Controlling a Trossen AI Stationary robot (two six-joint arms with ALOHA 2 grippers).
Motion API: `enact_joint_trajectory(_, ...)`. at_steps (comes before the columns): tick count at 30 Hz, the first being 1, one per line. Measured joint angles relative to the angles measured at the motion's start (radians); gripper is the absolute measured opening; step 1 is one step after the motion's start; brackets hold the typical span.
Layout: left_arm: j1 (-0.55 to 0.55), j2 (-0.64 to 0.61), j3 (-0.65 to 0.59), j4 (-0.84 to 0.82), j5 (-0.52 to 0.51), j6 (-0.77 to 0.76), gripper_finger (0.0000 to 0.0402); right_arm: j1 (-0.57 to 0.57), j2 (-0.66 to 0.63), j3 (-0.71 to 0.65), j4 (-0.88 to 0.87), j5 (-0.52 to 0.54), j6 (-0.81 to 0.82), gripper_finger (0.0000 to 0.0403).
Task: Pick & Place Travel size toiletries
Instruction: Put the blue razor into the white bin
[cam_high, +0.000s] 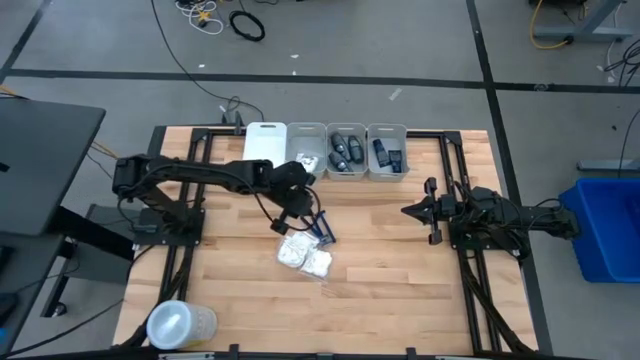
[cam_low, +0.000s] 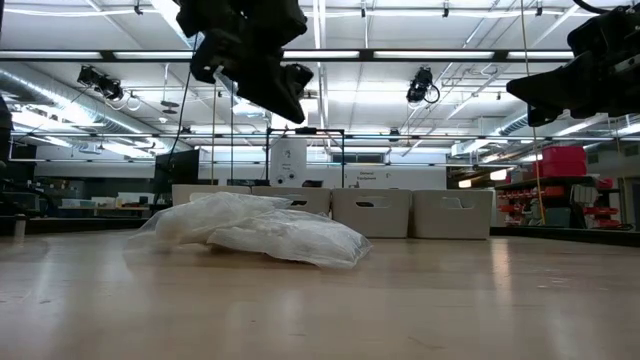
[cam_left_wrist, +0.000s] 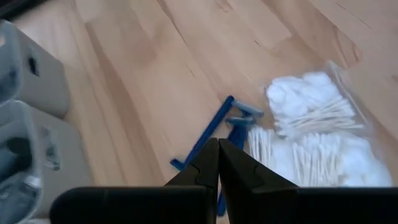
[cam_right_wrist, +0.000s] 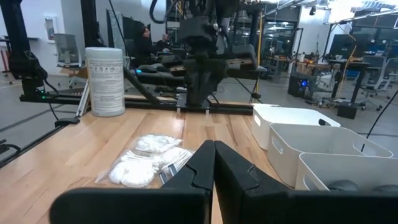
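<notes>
Left gripper: fingers pressed together, holding nothing. It hangs over the blue razors, not touching them.
Right gripper: also closed and empty. It waits far off on the right side of the table.
Razors: they lie flat on the wood, just beside the white packets, touching their edge.
Packets: two crinkly clear bags of cotton balls and swabs, near the middle of the table.
Bins: a row of small bins along the far edge – some already have dark little things inside.
How to do it well: I think a razor comes next. The fingers must open first, then go down around one thin handle only – not the bag next to it.
High view: shows the whole table, the bins, and a big round tub in the near left corner.
Left wrist view: shows the razors and swabs up close.
Low view: shows the packets as a heap, but the razors are hidden.
</notes>
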Motion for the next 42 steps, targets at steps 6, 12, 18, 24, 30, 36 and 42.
enact_joint_trajectory(6, 0.018, 0.026, -0.014, 0.009, 0.036, 0.008, 0.0046, 0.0, 0.0, 0.0, 0.0, 0.0, 0.0, 0.0014)
enact_joint_trajectory(12, 0.044, 0.026, -0.056, 0.053, 0.038, 0.037, 0.0127, 0.0, 0.001, 0.0, 0.001, 0.0, 0.0, 0.0014)
enact_joint_trajectory(18, 0.07, 0.026, -0.1, 0.084, 0.058, 0.051, 0.0206, 0.0, 0.002, 0.0, 0.0, 0.0, 0.0, 0.0013)
enact_joint_trajectory(24, 0.102, 0.026, -0.152, 0.17, 0.15, 0.054, 0.0245, 0.0, 0.002, 0.0, 0.0, 0.0, 0.0, 0.0013)
enact_joint_trajectory(30, 0.13, 0.025, -0.211, 0.25, 0.158, 0.109, 0.0249, 0.0, 0.002, 0.0, 0.0, -0.001, 0.0, 0.0014)
enact_joint_trajectory(36, 0.145, 0.04, -0.244, 0.278, 0.181, 0.139, 0.0249, 0.0, 0.002, 0.0, 0.0, -0.001, 0.0, 0.0014)
enact_joint_trajectory(42, 0.145, 0.115, -0.243, 0.302, 0.172, 0.15, 0.0249, 0.0, 0.002, 0.0, 0.0, -0.003, 0.0, 0.0014)
